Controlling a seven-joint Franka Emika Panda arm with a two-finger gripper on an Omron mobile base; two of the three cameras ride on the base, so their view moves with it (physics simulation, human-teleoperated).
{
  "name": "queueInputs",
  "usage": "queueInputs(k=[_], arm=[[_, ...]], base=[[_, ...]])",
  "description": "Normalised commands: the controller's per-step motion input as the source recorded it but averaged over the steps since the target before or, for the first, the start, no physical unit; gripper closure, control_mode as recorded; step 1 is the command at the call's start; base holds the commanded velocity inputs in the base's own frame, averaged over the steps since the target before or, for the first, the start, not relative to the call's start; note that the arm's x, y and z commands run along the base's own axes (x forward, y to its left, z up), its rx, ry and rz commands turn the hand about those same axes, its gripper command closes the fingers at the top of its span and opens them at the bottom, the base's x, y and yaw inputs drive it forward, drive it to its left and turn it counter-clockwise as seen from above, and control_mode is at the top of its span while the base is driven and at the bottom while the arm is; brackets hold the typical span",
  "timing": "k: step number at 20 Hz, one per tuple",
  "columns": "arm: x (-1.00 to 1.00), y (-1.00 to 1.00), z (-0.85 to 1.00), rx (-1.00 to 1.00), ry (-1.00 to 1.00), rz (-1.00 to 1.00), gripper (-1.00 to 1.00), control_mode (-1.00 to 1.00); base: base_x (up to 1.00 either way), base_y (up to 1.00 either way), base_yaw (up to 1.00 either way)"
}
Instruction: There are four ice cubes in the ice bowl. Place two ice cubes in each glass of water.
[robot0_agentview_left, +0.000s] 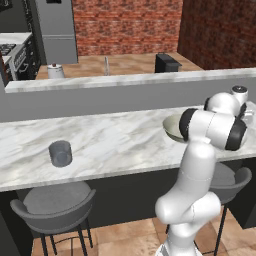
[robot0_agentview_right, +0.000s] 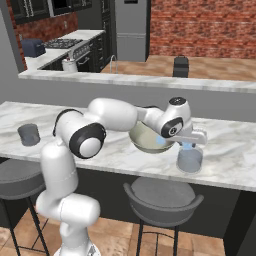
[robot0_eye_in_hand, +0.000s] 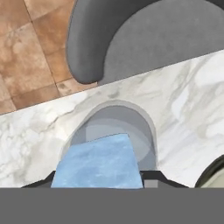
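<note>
Gripper (robot0_agentview_right: 192, 145) clamps an ice cube (robot0_eye_in_hand: 98, 162) directly above the right glass (robot0_agentview_right: 189, 160), which sits near the counter's (robot0_agentview_right: 230, 155) front edge. Ice bowl (robot0_agentview_right: 145, 142) just left of it, close. Stool (robot0_agentview_right: 162, 197) below. Other glass (robot0_agentview_right: 29, 134) far left, bare marble between.

White-and-grey veined marble table (robot0_agentview_left: 120, 137), smooth w/ a soft sheen. Short translucent grey-blue glass tumbler (robot0_agentview_right: 189, 160) looks clear and glossy; a second like it (robot0_agentview_left: 60, 153) reads more frosted. Pale-blue translucent ice cube (robot0_eye_in_hand: 99, 162), mottled, slightly cloudy surface. Wide round grey-beige bowl (robot0_agentview_right: 145, 141), matt outside, paler smooth inside. Robot arm: glossy white plastic shells w/ dark joints. Grey bar stool (robot0_agentview_right: 162, 197), matt seat, thin dark legs. Floor (robot0_eye_in_hand: 30, 48): brown tiles, low sheen. Back wall (robot0_agentview_left: 125, 25): rough red brick.
</note>
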Motion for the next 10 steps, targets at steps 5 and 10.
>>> queueInputs(k=[5, 10], arm=[[0.03, -0.34, -0.09, 0.04, 0.0, 0.04, 1.0, -1.0], [0.0, -0.34, -0.05, 0.03, 0.0, 0.03, 1.0, -1.0]], base=[[0.0, 0.0, 0.0], [0.0, 0.0, 0.0]])
